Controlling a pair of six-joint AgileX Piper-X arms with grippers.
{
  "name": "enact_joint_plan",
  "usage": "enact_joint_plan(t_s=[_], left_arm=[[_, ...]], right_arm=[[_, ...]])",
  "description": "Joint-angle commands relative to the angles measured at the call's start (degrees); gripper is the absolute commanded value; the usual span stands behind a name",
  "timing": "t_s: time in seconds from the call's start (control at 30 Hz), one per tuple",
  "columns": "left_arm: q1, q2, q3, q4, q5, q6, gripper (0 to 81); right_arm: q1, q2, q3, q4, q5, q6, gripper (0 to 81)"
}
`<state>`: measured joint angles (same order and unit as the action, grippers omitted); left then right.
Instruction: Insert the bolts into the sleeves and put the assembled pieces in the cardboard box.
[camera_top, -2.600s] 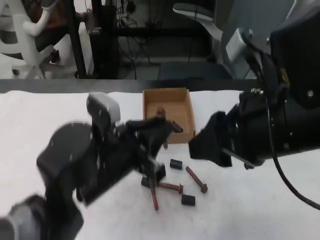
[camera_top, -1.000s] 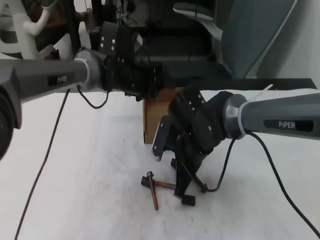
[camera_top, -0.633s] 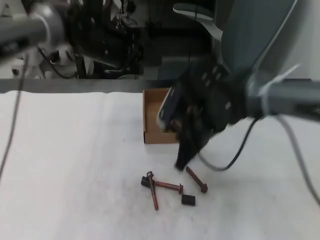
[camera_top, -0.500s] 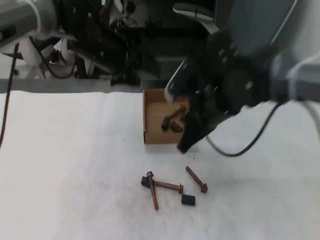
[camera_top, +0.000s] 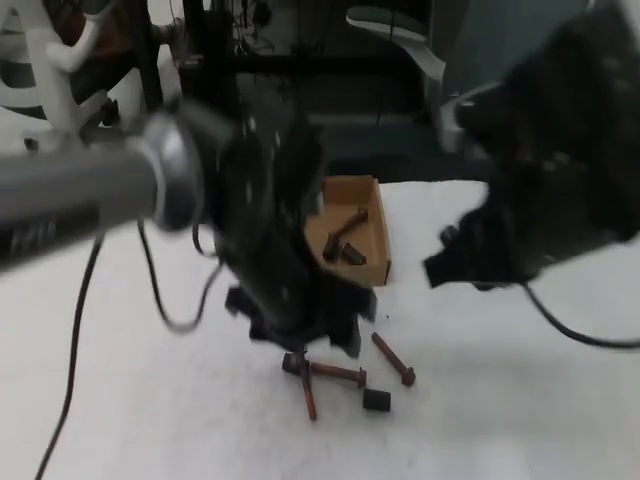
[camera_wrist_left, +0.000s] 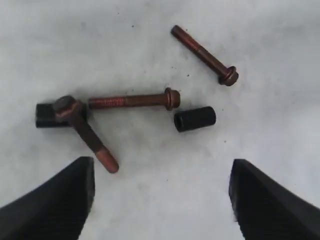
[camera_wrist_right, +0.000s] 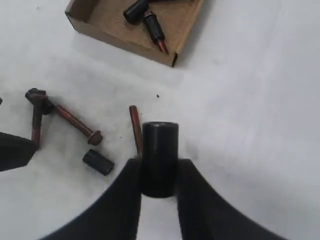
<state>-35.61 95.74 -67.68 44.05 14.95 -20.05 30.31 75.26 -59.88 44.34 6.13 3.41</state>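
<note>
Three reddish bolts lie on the white cloth: one apart, one lying flat, and one with its head resting on a black sleeve. A loose black sleeve lies beside them. My left gripper hangs open just above this group, also seen in the high view. My right gripper is shut on another black sleeve, held upright above the cloth to the right of the bolts. The cardboard box holds assembled pieces.
The right arm hovers at the right of the bench, the left arm crosses in front of the box. Open white cloth spreads left and right of the bolts. Chairs and a dark frame stand behind the bench.
The right arm rose from the bolts and drew back to the right with a sleeve in its gripper. The left arm came from the far back down over the bolts.
</note>
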Motion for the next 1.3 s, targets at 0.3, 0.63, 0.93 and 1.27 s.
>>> enact_joint_plan(t_s=[0.3,0.63,0.93,1.27], left_arm=[[-6.05,-3.97,10.22,-15.08,-24.81,-16.01,61.6],[-5.62,2.56,10.22,-15.66,-25.06,-21.95,61.6],[-5.52,7.17,10.11,-21.11,-27.7,-26.21,38.1],[-5.47,6.99,10.11,-23.43,-26.79,-24.97,1.8]], right_arm=[[-4.69,-19.29,15.71,-0.49,-12.33,6.88,0.0],[-4.69,-20.29,15.96,-0.23,-12.92,4.01,0.0],[-4.58,-20.47,15.96,-0.23,-15.73,4.14,0.0],[-4.58,-20.47,15.96,-0.23,-16.13,4.13,0.0]])
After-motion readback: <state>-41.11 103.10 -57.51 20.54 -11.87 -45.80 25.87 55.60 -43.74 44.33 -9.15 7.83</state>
